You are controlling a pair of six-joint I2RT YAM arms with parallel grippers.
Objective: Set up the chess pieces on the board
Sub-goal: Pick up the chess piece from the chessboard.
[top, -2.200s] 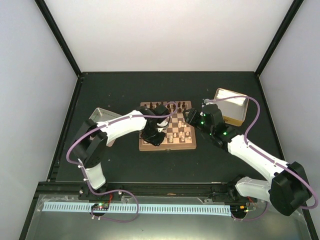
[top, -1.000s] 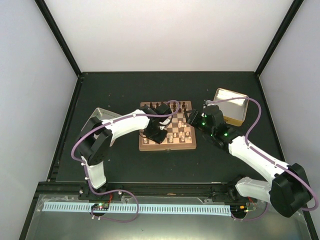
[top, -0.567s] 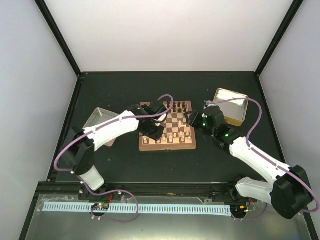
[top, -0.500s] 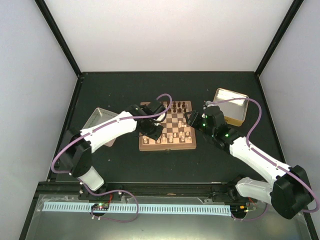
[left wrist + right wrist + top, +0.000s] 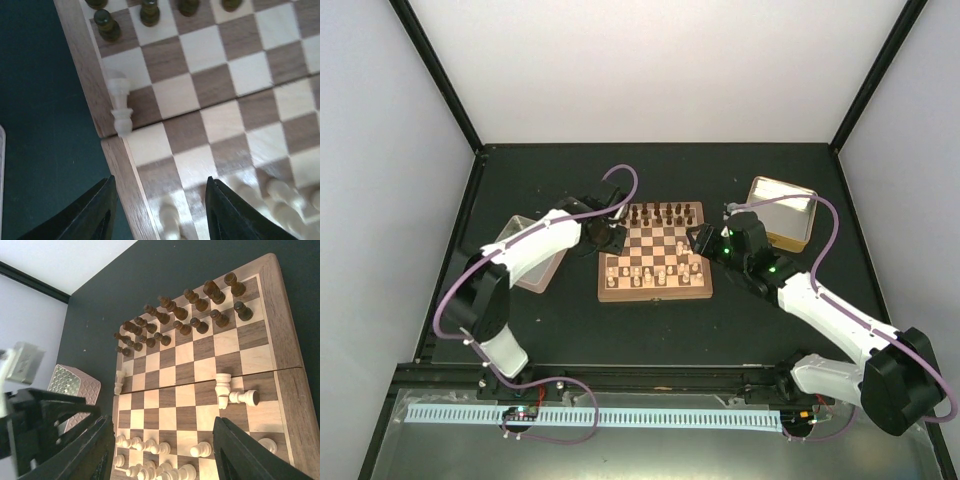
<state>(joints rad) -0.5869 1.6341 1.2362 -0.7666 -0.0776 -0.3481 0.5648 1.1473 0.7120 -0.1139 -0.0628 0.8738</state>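
Where the board sits at the centre of the overhead frame, I see the pale chess pieces crowded along its lower two rows, unevenly spaced. My left gripper hovers at the board's left rim, its fingers spread with nothing between them. In its wrist view one toppled piece lies flat on the left-edge squares at the board's fold. My right gripper hangs by the right rim, jaws likewise wide and empty. In its wrist view two fallen pieces, also pale, lie on their sides mid-board, right of centre. Higher up, the dark pieces stand along the top two rows. I see a left tray beside the board and a right tray at upper right.
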